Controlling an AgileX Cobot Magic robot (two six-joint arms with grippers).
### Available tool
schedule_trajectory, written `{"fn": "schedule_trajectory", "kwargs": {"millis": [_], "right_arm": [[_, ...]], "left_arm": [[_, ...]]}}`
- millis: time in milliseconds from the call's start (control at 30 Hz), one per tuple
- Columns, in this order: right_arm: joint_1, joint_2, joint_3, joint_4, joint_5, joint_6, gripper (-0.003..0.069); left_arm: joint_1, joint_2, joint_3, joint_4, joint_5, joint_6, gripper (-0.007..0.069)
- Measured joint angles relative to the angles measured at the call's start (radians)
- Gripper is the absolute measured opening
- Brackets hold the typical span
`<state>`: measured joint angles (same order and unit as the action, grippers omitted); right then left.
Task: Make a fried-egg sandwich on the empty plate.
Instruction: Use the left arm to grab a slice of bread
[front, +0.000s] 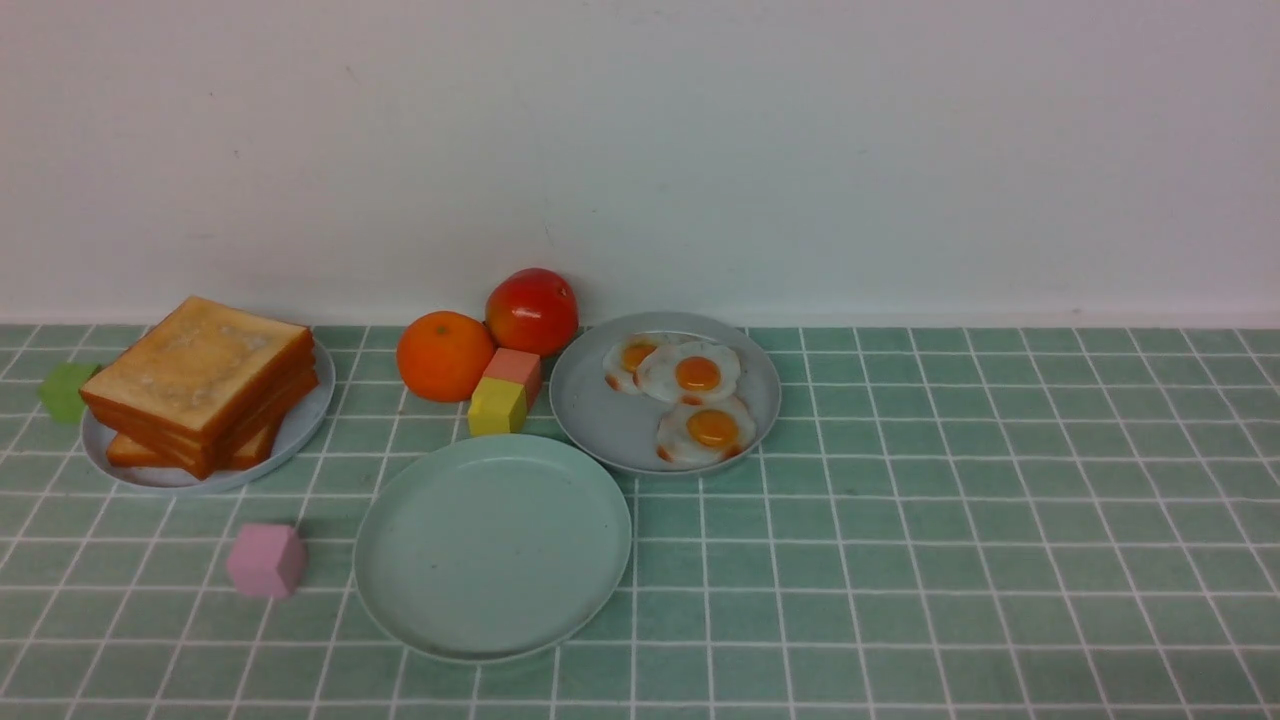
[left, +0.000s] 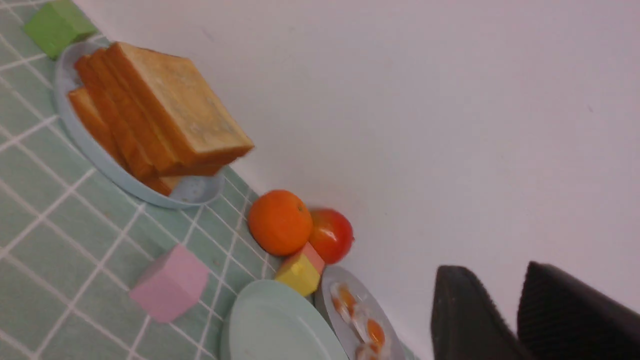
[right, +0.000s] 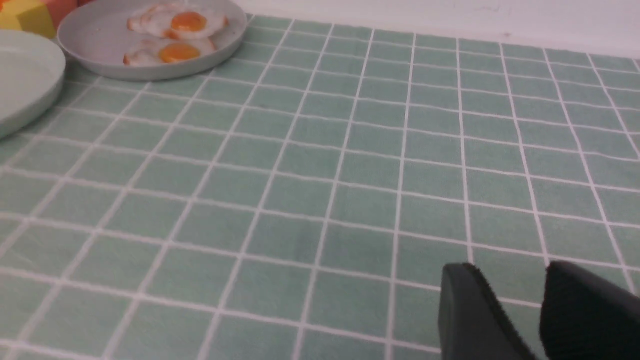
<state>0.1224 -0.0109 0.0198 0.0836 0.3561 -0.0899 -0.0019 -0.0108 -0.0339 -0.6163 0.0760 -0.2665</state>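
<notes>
Toast slices (front: 200, 375), golden with orange-brown crusts, sit stacked on a pale bluish-white plate (front: 300, 425) at the left of the front view, about halfway up the frame. The upper slices lie squarely on one another, and a lower one sticks out toward the front. A green block (front: 65, 390) stands just beside that plate, at the left edge.

The mint-green plate (front: 492, 545) lies at lower centre on the green tiled worktop (front: 950, 500), with nothing on it. Its upper right rim comes close to the grey plate (front: 600, 410), which sits right of centre and carries three fried eggs (front: 697, 375), white with orange yolks and partly overlapping one another.

An orange (front: 444, 355) and a red round fruit (front: 532, 310) rest side by side near the wall, between the two rear plates. In front of them a yellow block (front: 497, 405) touches a salmon block (front: 515, 368). A pink block (front: 265, 560) stands alone at lower left, near the mint-green plate.

The left fingers (left: 465, 310) show in the left wrist view as two dark pads with a narrow gap between them, gripping nothing and seen against the white wall. The right fingers (right: 470, 310) are likewise parted and hold nothing, above bare tiles well apart from the plates.
</notes>
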Motion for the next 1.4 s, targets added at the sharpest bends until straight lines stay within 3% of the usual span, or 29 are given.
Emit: {"fn": "schedule_trajectory", "kwargs": {"millis": [133,267,333,467,633,733,833,933,967,1100,1233,1400], "right_arm": [[0.000,0.000,0.006,0.189,-0.082,0.098,0.0239],[0.000,0.000,0.006,0.366,-0.209,0.161,0.0239],[0.000,0.000,0.006,0.398,-0.245,0.169,0.0239],[0.000,0.000,-0.010,0.504,-0.302,0.176,0.0239],[0.000,0.065,-0.182,0.490,-0.086,0.140,0.0181],[0.000,0.247,-0.436,0.416,0.195,0.046,0.0064],[0.000,0.406,-0.643,0.350,0.393,-0.024,-0.0005],[0.000,0.517,-0.756,0.300,0.505,-0.058,-0.0010],[0.000,0.593,-0.838,0.264,0.564,-0.074,-0.0008],[0.000,0.693,-0.943,0.238,0.642,-0.086,0.0001],[0.000,0.719,-0.956,0.241,0.651,-0.087,0.0002],[0.000,0.719,-0.960,0.241,0.657,-0.087,0.0005]], "left_arm": [[0.000,0.060,-0.127,0.050,0.092,0.088,-0.0005],[0.000,0.238,-0.264,0.061,0.176,0.191,-0.0013],[0.000,0.294,-0.309,0.062,0.221,0.230,-0.0013],[0.000,0.591,-0.489,0.080,0.414,0.387,-0.0013],[0.000,0.867,-0.631,0.110,0.497,0.523,-0.0013],[0.000,1.115,-0.793,0.158,0.533,0.574,-0.0013],[0.000,1.287,-0.919,0.239,0.565,0.569,-0.0013],[0.000,1.398,-1.010,0.313,0.587,0.534,-0.0013],[0.000,1.470,-1.090,0.388,0.612,0.491,-0.0013],[0.000,1.582,-1.234,0.569,0.662,0.384,-0.0013],[0.001,1.681,-1.306,0.661,0.661,0.327,-0.0002],[0.001,1.780,-1.333,0.728,0.627,0.346,0.0165]]}}
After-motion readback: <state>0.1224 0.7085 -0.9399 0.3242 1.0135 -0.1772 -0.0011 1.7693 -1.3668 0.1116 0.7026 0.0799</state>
